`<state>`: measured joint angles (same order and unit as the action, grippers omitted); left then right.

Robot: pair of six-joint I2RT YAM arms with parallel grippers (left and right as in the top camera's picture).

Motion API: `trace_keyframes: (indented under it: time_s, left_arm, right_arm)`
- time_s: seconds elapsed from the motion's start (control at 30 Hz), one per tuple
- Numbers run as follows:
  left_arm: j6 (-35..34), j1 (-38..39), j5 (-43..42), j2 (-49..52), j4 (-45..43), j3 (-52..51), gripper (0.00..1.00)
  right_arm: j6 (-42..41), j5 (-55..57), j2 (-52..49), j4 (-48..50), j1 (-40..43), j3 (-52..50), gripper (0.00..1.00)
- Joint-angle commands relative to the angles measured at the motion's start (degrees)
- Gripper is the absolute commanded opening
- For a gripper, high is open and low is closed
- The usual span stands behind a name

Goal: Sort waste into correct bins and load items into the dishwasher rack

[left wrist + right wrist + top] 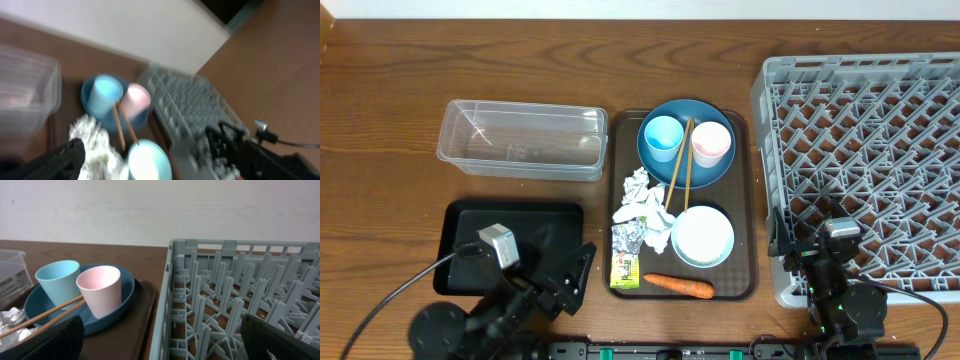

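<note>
**Both grippers spread wide and empty; chopsticks laid lengthwise across the plate**

The left gripper (145, 145) is seen with its jaws spread wide and nothing between them. The right gripper (162, 330) is likewise fully parted and empty.

Ahead and to the right of the left gripper, the brown serving tray (748, 200) is laid with its long axis running away from the robot. At its far end the dark blue plate (715, 172) is set, and the light blue cup (662, 135) and pinkish-white cup (710, 143) are stood upright on it.

The wooden chopsticks (677, 165) are laid between the cups. Their long axis points almost straight away from the grippers (leaning slightly rightward at the far end), and the near ends overhang the plate's rim.

Nearer, the crumpled napkins (642, 210) and the light blue bowl (703, 237) are placed side by side. Nearest of all, the wrapper (625, 268) is laid lengthwise, while the carrot (678, 286) is laid crosswise along the tray's near edge.

The black tray (545, 222) is found just left of the left gripper, with the clear tub (520, 165) beyond it. The dishwasher rack (860, 150) is spread ahead and to the right of the right gripper.
</note>
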<state>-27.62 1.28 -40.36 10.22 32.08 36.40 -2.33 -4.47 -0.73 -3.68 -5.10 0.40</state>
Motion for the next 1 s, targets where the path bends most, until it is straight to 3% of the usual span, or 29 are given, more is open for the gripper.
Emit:
trace_keyframes:
  time_s: [0.0, 0.17, 0.3, 0.63, 0.97]
  left_arm:
    - [3.78, -0.24, -0.11, 9.51, 9.53, 12.59, 1.00]
    - [13.97, -0.24, 0.00, 24.85, 29.55, 31.34, 1.00]
    - [15.34, -0.22, 2.21, 35.23, 44.13, 41.27, 1.00]
    - [15.15, -0.22, 2.54, 46.45, 50.12, 41.00, 0.99]
    - [12.46, -0.17, 14.08, 46.97, 54.49, 39.80, 0.59]
  right_arm:
    - [0.24, -0.02, 0.09, -0.22, -0.55, -0.09, 0.99]
    - [0.26, -0.02, 0.09, -0.22, -0.55, -0.09, 0.99]
    - [0.24, -0.02, 0.09, -0.22, -0.55, -0.09, 0.99]
    - [0.26, -0.02, 0.09, -0.22, -0.55, -0.09, 0.99]
    - [0.24, -0.02, 0.09, -0.22, -0.55, -0.09, 0.99]
